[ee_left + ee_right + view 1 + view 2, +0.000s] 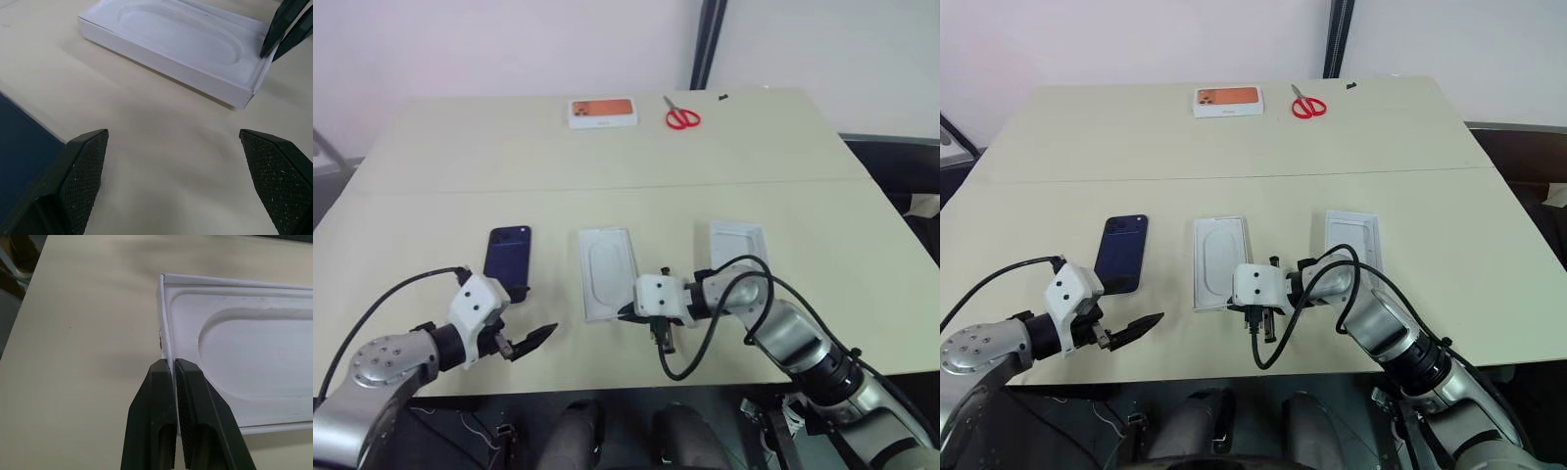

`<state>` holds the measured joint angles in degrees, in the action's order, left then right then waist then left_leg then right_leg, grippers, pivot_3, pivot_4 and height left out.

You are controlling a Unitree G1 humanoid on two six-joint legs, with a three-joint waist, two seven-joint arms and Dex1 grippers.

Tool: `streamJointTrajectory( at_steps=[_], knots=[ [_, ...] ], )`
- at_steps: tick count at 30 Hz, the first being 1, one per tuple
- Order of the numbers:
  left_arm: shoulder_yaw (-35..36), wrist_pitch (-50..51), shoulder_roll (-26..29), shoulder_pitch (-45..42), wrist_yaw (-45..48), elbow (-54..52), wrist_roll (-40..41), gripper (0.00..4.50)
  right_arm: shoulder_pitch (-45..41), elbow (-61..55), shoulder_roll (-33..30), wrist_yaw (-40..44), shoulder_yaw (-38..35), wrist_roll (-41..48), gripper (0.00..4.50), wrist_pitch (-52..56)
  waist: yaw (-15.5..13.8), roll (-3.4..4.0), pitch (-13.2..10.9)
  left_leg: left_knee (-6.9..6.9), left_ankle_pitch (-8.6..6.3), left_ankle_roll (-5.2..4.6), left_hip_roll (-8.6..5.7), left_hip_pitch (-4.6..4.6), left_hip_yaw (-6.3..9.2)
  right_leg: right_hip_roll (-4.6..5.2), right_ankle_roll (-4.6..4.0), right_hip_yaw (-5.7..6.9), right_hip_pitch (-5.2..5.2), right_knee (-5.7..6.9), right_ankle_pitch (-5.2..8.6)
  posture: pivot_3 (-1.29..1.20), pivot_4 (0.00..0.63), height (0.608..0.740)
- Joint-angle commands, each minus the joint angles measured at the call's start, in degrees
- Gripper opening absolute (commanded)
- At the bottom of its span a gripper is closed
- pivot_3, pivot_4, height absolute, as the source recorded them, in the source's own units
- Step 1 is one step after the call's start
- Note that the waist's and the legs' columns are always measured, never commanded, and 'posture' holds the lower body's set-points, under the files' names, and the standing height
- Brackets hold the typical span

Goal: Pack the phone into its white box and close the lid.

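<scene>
Right hand point(173, 363) clamped on white box point(234, 347) rim; left hand point(173, 169) fingers apart; no legible writing.

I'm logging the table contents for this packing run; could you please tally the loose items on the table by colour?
White: 3: tray with oval recess, second white piece, small box with orange picture
Dark blue: 1: phone
Red: 1: scissors
Total: 5
</scene>
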<state>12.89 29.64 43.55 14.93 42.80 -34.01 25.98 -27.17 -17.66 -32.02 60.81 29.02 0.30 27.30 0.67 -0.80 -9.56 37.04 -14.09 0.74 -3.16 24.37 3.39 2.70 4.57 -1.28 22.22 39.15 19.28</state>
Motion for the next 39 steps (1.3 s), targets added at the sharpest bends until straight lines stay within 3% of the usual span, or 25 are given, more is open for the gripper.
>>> streamJointTrajectory(
  at_steps=[1, 5, 10, 13, 17, 25, 30, 39],
  knots=[
    [2.18, -1.06, -0.3, 0.15, -0.48, -0.94, -0.02, 4.5, -0.87, -1.38, 0.75, 0.44, -1.1, 1.8, 0.99, 0.37, 0.0, 0.0, 0.0, 0.0, 0.0, 0.0, 0.0, 0.0, 0.0, 0.0, 0.0, 0.0, 0.0, 0.0, 0.0, 0.0, 0.15, 0.74],
    [3.65, -0.76, -0.8, 0.46, -1.11, -0.77, 0.57, 4.5, -0.91, -2.2, 1.26, 0.7, -3.9, 5.21, 3.02, 0.45, -0.02, 0.0, 0.0, 0.01, 0.0, 0.0, 0.0, 0.0, 0.0, 0.0, 0.0, 0.0, -0.01, 0.0, 0.0, 0.0, 0.15, 0.74],
    [10.09, 6.26, -2.9, -3.23, -5.95, 2.17, 6.08, 4.5, -5.77, 0.54, 5.63, -1.47, -8.18, 10.33, 3.02, 5.07, 0.03, 0.0, 0.0, 0.02, 0.0, 0.0, 0.0, -0.01, 0.0, 0.0, 0.0, 0.0, 0.0, 0.03, 0.0, 0.0, 0.15, 0.74],
    [14.72, 14.85, -4.74, -8.85, -11.56, 6.79, 11.94, 4.5, -10.2, 5.4, 10.51, -5.9, -6.73, 8.12, 2.12, 6.23, 0.11, 0.0, 0.0, 0.02, 0.0, 0.01, 0.0, -0.04, 0.03, -0.04, 0.0, 0.02, 0.02, 0.12, 0.0, 0.0, 0.15, 0.74],
    [18.11, 21.0, -5.69, -13.98, -17.19, 11.53, 14.1, 4.5, -15.58, 13.5, 16.92, -12.09, -2.84, 3.07, 0.04, 6.32, 0.3, -0.04, 0.02, 0.05, 0.02, 0.03, -0.01, -0.03, 0.02, -0.05, 0.03, 0.02, 0.13, 0.16, -0.01, 0.0, 0.15, 0.74],
    [21.53, 37.21, -5.91, -24.73, -27.64, 21.25, 17.61, 4.5, -23.36, 31.62, 28.42, -21.86, 3.06, -6.56, 0.04, -0.56, 0.31, -0.13, 0.08, 0.09, 0.19, 0.32, -0.02, -0.03, 0.02, -0.07, 0.03, 0.03, 0.33, 0.24, -0.01, 0.0, 0.15, 0.74],
    [17.24, 44.68, -4.82, -29.83, -28.56, 26.43, 16.53, 4.5, -26.07, 40.1, 33.64, -23.73, 4.59, -9.42, 0.04, -4.46, 0.54, -0.14, 0.08, 0.07, 0.27, 0.45, -0.03, -0.03, 0.02, -0.08, 0.03, 0.03, 0.37, 0.3, -0.01, 0.0, 0.15, 0.74],
    [12.88, 51.36, -9.82, -36.79, -27.08, 30.16, 17.34, 4.5, -26.33, 43.94, 34.0, -22.63, 5.41, -13.53, 0.04, -7.75, 0.12, -0.14, 0.09, 0.1, 0.28, 0.48, -0.07, -0.04, 0.06, -0.05, 0.03, 0.05, 0.36, 0.31, -0.01, 0.0, 0.15, 0.74]
  ],
)
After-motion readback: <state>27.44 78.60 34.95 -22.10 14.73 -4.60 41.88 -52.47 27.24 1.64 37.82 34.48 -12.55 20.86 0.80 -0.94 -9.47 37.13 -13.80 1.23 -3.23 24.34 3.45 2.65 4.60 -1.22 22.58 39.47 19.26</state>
